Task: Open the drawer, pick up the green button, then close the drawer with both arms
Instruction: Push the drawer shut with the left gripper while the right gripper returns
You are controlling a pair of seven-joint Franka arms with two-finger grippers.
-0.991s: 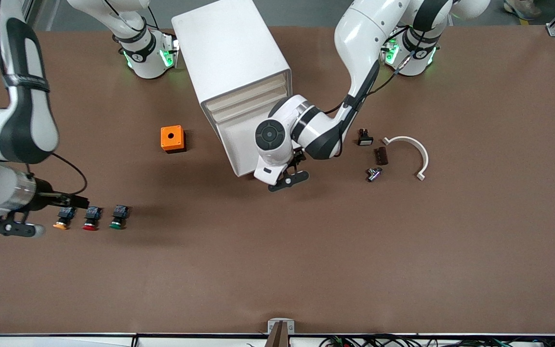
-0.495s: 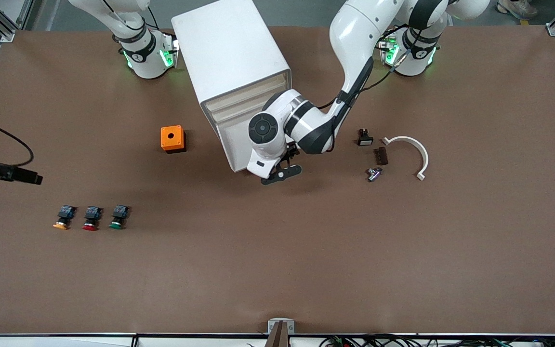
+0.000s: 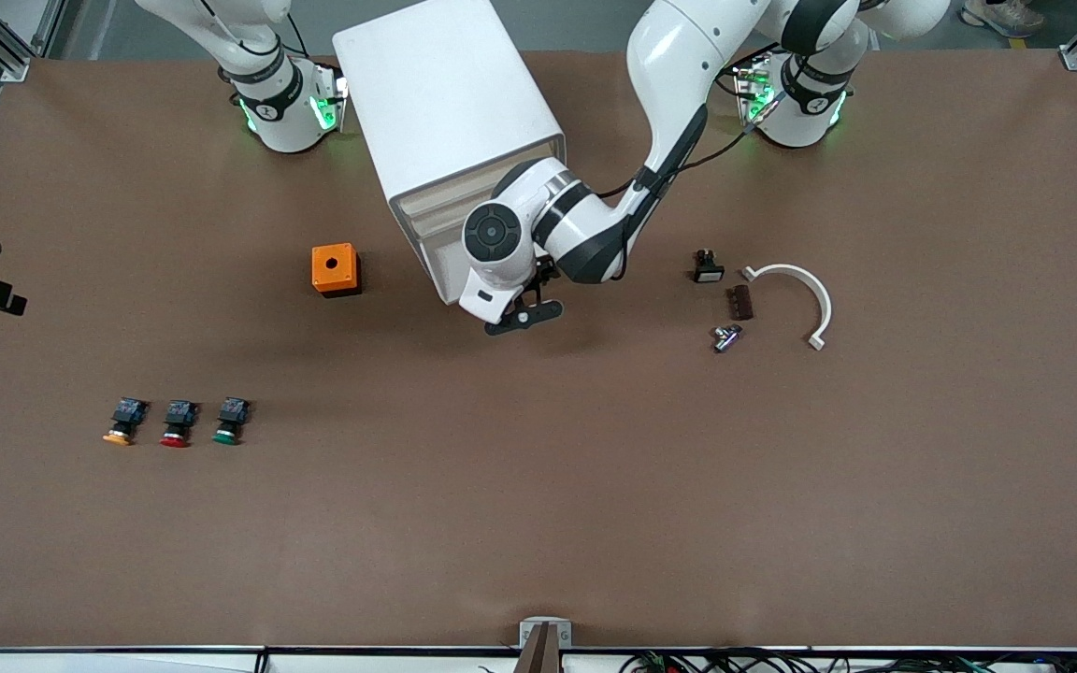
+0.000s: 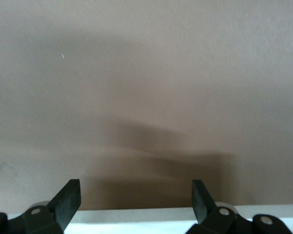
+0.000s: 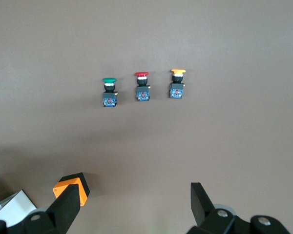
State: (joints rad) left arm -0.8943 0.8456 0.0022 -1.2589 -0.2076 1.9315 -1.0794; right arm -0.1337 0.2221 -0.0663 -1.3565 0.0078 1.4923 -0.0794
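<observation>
Green-capped button (image 3: 229, 422): small, rigid, probably light; domed cap likely slick, so best gripped across the flat sides of the black blocky body. It stands on the tabletop (image 3: 538, 523) toward the right arm's end, beside the red-capped button (image 3: 178, 423) and orange-capped button (image 3: 125, 422), nearer the front camera than the orange box (image 3: 335, 269).

Right end effector (image 5: 134, 207): fingers spread wide, empty, high above the buttons, well apart.

Left end effector (image 4: 136, 200): wide open, empty, at the drawer unit (image 3: 450, 140) front.
</observation>
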